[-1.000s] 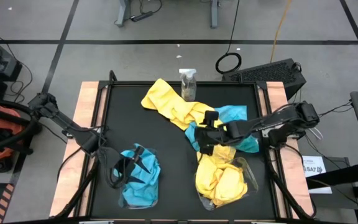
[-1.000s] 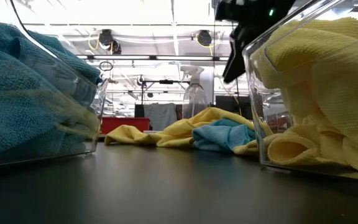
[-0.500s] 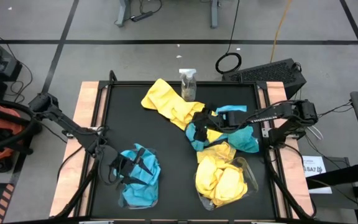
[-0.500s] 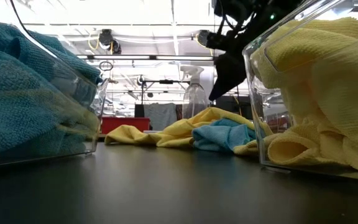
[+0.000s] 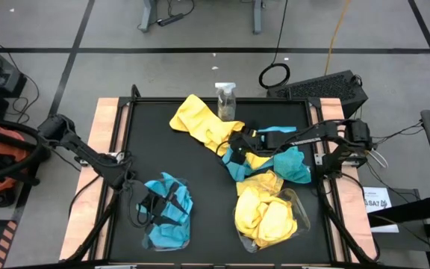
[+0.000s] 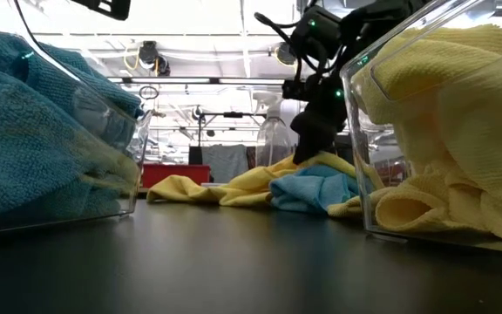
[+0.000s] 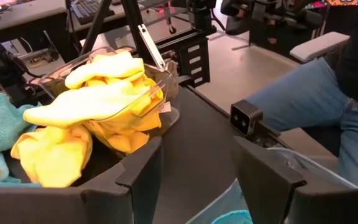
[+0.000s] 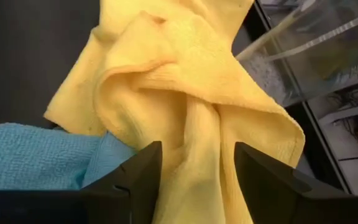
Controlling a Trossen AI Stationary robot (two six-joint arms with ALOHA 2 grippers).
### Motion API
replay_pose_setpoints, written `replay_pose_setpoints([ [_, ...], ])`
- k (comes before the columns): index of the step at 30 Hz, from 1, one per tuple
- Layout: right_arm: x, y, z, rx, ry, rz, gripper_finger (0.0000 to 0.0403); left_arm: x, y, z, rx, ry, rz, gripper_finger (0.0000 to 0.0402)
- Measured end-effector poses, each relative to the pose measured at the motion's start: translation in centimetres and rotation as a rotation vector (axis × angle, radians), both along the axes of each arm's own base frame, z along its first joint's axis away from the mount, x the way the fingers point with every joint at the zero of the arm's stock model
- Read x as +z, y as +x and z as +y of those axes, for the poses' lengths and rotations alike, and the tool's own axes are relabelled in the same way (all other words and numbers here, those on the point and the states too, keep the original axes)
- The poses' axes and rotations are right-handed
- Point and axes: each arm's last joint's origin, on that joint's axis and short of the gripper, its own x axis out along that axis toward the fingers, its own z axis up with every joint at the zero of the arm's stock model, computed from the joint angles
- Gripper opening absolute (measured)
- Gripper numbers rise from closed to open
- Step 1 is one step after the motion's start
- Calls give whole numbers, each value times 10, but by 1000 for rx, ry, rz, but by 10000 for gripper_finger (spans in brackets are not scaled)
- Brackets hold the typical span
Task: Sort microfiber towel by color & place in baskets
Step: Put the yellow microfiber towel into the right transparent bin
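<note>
Looking from the left side across, you are seeing the left pincer (image 5: 149, 209) hanging over the left basket (image 5: 167, 233), the one filled with turquoise towels (image 5: 172, 217); its fingers are standing apart with nothing between them, and it is sitting a little lower over that basket than a second ago. In the middle of the black surface (image 5: 148, 142), the unsorted pile is lying with yellow towels (image 5: 200, 123) stretching toward the spray bottle (image 5: 225, 100) and more turquoise cloth (image 5: 293, 166) beside them. The right pincer (image 5: 239, 146) is what has changed: over the last second it has swung away from the right basket (image 5: 297, 217) of yellow towels and dropped onto the pile. Its fingers are open around a raised yellow fold (image 8: 191, 118), not yet pinching. You are likely starting the next pick, a yellow towel bound for that right basket.
</note>
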Motion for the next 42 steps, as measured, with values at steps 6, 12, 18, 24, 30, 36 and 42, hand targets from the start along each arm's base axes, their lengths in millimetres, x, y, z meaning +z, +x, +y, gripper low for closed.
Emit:
replay_pose_setpoints([
  [6, 1, 1, 0, 32, 9, 1, 141, 0, 0, 0, -8, 7, -14, 196],
  [12, 0, 0, -2, 43, 34, 5, 43, 2, 1, 0, -7, -1, -34, 196],
  [18, 4, -3, -1, 46, 34, 22, 6, 2, 1, 0, -6, -5, -32, 196],
  [24, 57, -14, 19, 76, -60, -72, 2, 3, 1, 0, 0, -25, -26, 196],
  [30, 137, -46, 40, 95, -178, -291, 1, 5, 2, -1, -3, -27, -51, 196],
  [36, 187, -86, 55, 160, -204, -483, 1, 6, 2, -1, -5, -20, -62, 196],
  [42, 207, -116, 72, 275, -170, -577, 0, 6, 2, -1, -4, -20, -62, 196],
])
